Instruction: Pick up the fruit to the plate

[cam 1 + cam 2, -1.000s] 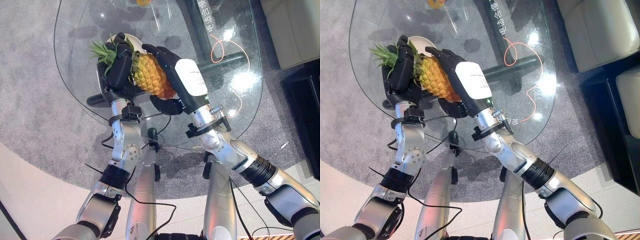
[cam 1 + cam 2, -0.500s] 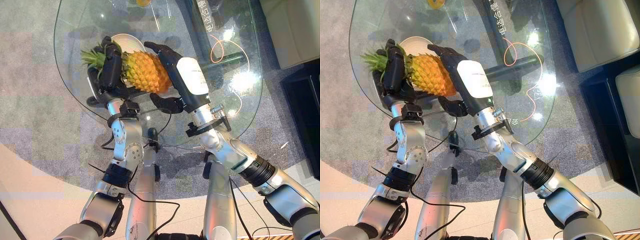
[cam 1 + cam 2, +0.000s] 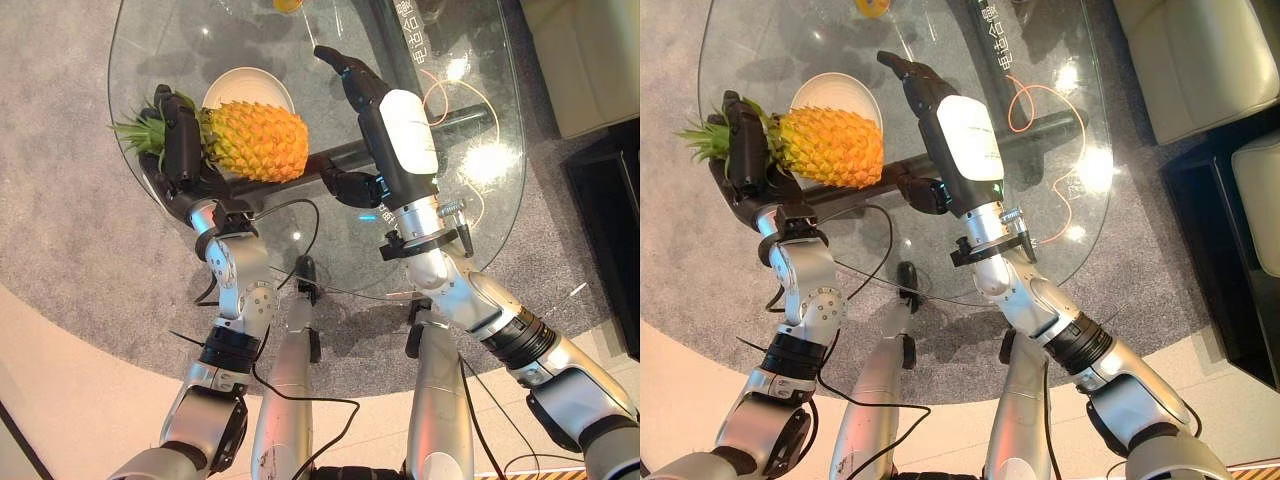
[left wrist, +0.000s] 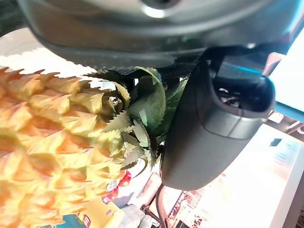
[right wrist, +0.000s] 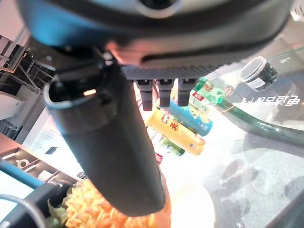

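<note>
A yellow-orange pineapple (image 3: 255,143) with a green leafy crown (image 3: 140,128) lies sideways, held above the glass table (image 3: 160,40). My left hand (image 3: 180,150) is shut on its crown end, fingers curled around the leaves (image 4: 147,107). The white plate (image 3: 240,85) sits on the glass just beyond the pineapple. My right hand (image 3: 365,95) hovers to the right of the fruit, fingers straight and apart from it. The right wrist view shows the pineapple (image 5: 95,209) past the thumb (image 5: 109,137).
A yellow drink bottle stands at the far edge of the round glass table. An orange cable loop (image 3: 450,95) and a dark bar lie under the glass on the right. Grey carpet surrounds the table; pale sofas (image 3: 1180,55) stand far right.
My right hand has let go of the pineapple and moved right and away from it. My left hand has carried the fruit leftward, uncovering the plate.
</note>
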Robot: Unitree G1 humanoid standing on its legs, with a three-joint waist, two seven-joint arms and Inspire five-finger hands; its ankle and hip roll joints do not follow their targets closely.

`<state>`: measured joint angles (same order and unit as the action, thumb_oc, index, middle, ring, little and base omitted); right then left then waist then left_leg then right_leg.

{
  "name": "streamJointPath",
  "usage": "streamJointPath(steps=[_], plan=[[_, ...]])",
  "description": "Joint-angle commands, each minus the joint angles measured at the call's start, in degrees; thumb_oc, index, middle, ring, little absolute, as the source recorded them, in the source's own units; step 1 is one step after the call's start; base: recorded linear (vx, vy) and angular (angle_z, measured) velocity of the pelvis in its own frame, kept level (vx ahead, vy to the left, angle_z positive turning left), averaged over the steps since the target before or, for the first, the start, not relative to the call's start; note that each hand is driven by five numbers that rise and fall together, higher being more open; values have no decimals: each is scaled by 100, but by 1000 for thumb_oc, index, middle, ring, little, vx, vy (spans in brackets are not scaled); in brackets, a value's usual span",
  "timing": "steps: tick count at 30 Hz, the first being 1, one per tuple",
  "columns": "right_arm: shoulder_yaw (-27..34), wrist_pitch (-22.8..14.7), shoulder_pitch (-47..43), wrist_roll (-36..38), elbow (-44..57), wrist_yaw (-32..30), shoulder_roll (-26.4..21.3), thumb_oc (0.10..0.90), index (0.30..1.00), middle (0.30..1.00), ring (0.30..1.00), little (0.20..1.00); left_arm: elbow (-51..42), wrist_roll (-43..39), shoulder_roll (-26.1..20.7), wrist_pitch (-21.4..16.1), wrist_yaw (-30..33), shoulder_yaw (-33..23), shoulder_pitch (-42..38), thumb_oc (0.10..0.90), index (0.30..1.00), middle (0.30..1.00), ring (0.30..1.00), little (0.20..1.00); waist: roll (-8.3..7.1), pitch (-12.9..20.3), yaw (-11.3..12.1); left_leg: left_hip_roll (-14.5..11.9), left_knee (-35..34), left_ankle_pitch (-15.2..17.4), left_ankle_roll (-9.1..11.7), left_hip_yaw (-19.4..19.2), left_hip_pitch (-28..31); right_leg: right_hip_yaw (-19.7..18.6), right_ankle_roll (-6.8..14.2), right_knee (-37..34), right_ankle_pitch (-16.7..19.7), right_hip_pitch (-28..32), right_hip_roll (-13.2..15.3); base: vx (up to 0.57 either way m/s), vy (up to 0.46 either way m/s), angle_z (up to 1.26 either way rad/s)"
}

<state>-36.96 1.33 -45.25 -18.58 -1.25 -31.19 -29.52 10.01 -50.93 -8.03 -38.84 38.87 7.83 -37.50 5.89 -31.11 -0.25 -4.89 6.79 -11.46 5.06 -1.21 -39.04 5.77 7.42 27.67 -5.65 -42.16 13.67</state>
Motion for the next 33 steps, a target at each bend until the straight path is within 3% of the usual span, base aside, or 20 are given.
streamJointPath(steps=[1, 5, 12, 20, 26, 33], plan=[[196, -304, -778, -246, 550, -348, 247, 800, 900, 900, 900, 900, -462, 686, -199, -884, 150, -241, -785, 100, 300, 300, 300, 200, -185, 131, 107, 370, 102, 613, -51, -311, 238, 367, -100, -1295, 621, 441, -260, 0, 0, 0], [192, -237, -777, -206, 489, -473, 211, 800, 900, 900, 900, 900, -434, 1165, -252, -990, 558, -293, -837, 100, 300, 300, 300, 200, -185, 131, 98, 362, 89, 608, -42, -322, 239, 362, -97, -1319, 631, 442, -251, 0, 0, 0], [475, -12, -638, 424, -63, -1244, 81, 800, 900, 900, 900, 900, -38, 2869, -552, -743, 1561, -411, -1202, 100, 300, 300, 300, 200, -206, 131, 2, 309, 72, 610, -5, -393, 253, 298, -105, -1289, 617, 404, -257, -6, 30, 0], [1193, -214, -92, 948, -876, -2000, -66, 800, 900, 900, 900, 900, 1036, 3928, -1170, -631, 2200, -495, -1716, 100, 300, 300, 300, 200, -261, 131, -229, 227, 92, 675, 19, -492, 265, 179, -100, -1193, 554, 324, -305, -3, 50, -6], [1452, -132, 128, 1423, -1596, -2168, -319, 800, 900, 900, 900, 900, 1770, 4032, -1745, -498, 2439, -427, -2112, 100, 300, 300, 300, 200, -278, 131, -359, 180, 138, 712, 45, -560, 258, 101, -109, -1142, 526, 257, -331, -2, 51, -7], [1473, -443, 459, 2357, -2873, -2314, -498, 800, 900, 900, 900, 900, 2865, 3822, -2402, -297, 2657, -95, -2702, 100, 300, 300, 300, 200, -372, 131, -504, 118, 217, 763, 75, -620, 191, 46, -147, -1127, 488, 183, -383, -8, 17, -6]])
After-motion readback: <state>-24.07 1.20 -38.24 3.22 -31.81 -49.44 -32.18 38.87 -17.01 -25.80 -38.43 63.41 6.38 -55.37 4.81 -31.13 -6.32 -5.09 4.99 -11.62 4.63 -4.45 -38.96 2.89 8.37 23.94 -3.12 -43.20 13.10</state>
